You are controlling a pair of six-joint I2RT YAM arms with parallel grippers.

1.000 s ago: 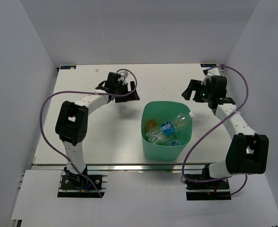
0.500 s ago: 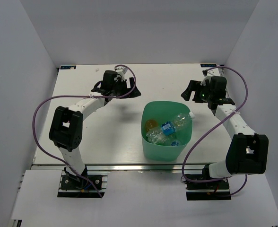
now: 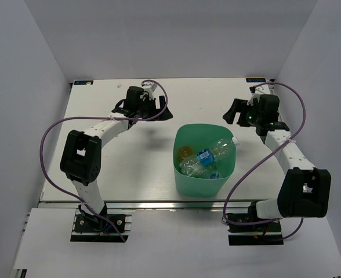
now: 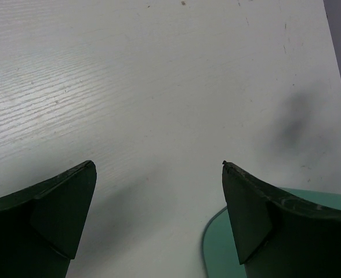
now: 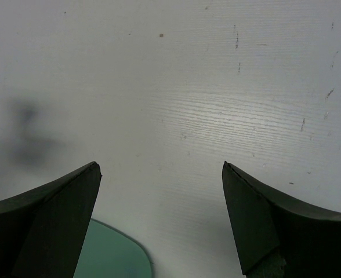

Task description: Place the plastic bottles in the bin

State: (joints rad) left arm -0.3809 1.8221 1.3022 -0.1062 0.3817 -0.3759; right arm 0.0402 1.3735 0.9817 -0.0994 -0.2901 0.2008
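The mint-green bin [image 3: 183,174] stands at the table's front centre. Inside it lie several plastic bottles: a clear one with a blue label [image 3: 208,156], an orange one [image 3: 185,152] and others partly hidden beneath. My left gripper [image 3: 162,108] is open and empty, behind and left of the bin. My right gripper [image 3: 232,111] is open and empty, behind and right of the bin. The bin's rim shows at the bottom of the left wrist view [image 4: 217,249] and of the right wrist view [image 5: 115,255]. Both wrist views show mostly bare table between the fingers.
The white table [image 3: 130,156] is walled by white panels on the left, back and right. Purple cables loop from both arms. A metal rail runs along the front edge [image 3: 159,204].
My left arm has risen and turned a little, then held still. My right arm has shifted very slightly. Both grippers stay open.
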